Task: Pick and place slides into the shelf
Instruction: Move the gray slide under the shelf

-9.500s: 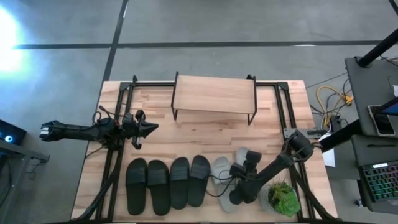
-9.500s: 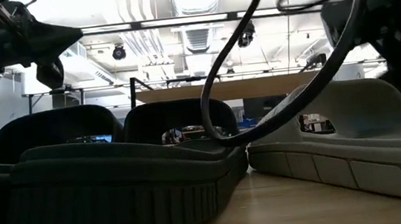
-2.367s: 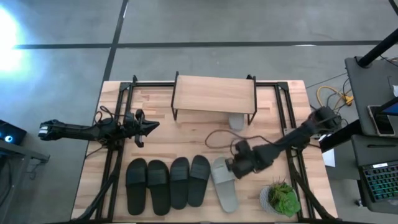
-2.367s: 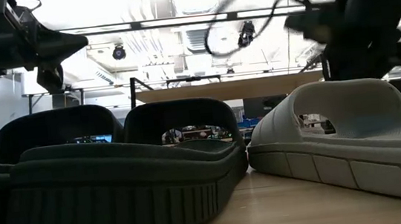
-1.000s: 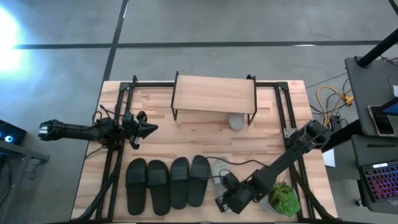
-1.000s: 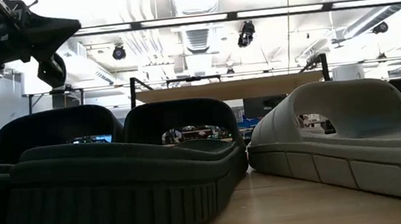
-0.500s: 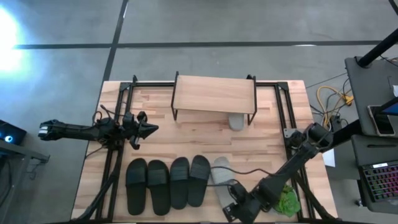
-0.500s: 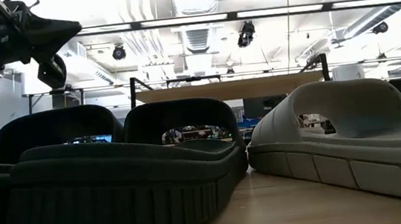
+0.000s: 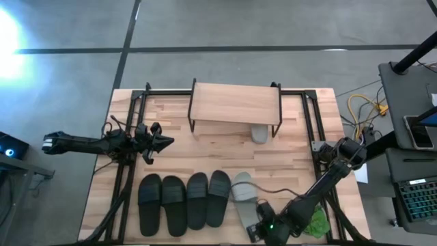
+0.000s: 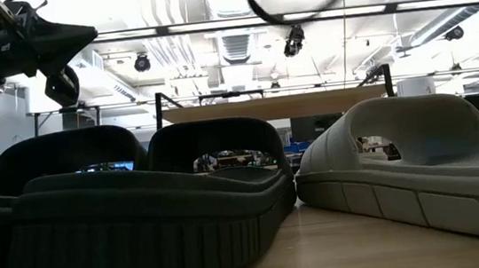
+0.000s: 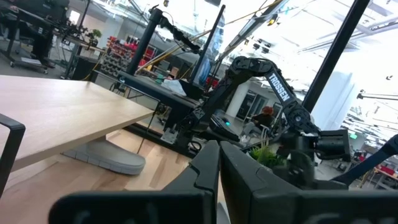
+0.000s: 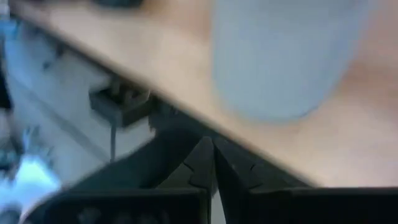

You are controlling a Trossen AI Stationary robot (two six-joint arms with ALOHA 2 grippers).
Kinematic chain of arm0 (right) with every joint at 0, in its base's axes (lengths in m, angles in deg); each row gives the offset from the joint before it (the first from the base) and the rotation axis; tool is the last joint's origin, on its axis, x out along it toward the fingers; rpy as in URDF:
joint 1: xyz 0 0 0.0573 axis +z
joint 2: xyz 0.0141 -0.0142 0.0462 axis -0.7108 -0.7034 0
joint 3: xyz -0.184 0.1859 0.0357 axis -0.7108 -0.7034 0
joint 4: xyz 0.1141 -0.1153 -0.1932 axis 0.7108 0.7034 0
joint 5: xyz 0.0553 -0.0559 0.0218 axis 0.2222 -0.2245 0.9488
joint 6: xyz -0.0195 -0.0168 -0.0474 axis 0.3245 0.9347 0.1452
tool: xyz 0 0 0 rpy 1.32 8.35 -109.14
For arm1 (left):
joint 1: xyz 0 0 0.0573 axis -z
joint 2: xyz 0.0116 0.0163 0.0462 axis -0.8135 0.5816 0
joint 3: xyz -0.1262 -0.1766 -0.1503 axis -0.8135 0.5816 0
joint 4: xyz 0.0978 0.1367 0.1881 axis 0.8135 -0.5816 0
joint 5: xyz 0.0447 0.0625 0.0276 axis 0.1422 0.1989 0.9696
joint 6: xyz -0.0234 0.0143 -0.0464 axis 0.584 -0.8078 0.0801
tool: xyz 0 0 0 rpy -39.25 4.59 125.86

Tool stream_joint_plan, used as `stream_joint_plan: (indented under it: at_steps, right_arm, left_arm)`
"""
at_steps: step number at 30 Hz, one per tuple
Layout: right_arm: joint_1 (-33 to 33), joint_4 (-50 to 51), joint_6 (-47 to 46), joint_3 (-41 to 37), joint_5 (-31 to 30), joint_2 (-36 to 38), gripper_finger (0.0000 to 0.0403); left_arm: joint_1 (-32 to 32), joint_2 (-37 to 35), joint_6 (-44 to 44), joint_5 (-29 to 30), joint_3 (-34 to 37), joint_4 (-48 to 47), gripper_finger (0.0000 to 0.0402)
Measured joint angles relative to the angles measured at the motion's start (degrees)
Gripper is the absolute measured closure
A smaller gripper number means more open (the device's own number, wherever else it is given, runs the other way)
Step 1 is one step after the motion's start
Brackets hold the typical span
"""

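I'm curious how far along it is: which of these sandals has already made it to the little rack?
Only one light grey slide, lying under the shelf at its right end. Its grey partner and the four black slides sit in a row at the table's near edge.

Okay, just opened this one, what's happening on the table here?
A two-arm robot is moving slides under a shelf. One light grey slide already lies under the shelf's plank. The right pincer, shut and empty, is down at the table's near edge by the heel of the other grey slide. Four dark slides sit lined up beside that one. The left pincer waits, shut, above the table's left side.
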State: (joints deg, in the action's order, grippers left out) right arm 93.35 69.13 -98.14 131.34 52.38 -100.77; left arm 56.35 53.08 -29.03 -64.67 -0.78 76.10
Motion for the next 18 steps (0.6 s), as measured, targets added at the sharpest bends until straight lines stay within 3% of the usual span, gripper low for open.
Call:
stream_joint_plan:
  at_steps: [4, 10, 18]
  right_arm:
    - [0.08, -6.55, 1.59, 1.58, 4.27, -5.10, 0.0394]
    - [0.04, -5.28, 1.51, 8.34, 4.65, -10.86, 0.0394]
    - [0.21, 26.06, 1.70, 19.37, 4.13, -12.18, 0.0394]
  left_arm:
    - [0.00, -0.06, -0.02, 0.01, 0.00, -0.17, 0.0402]
    - [0.00, 0.38, -0.02, 0.00, 0.00, -0.44, 0.0402]
    - [0.00, 1.14, -0.02, 0.13, 0.02, -0.58, 0.0402]
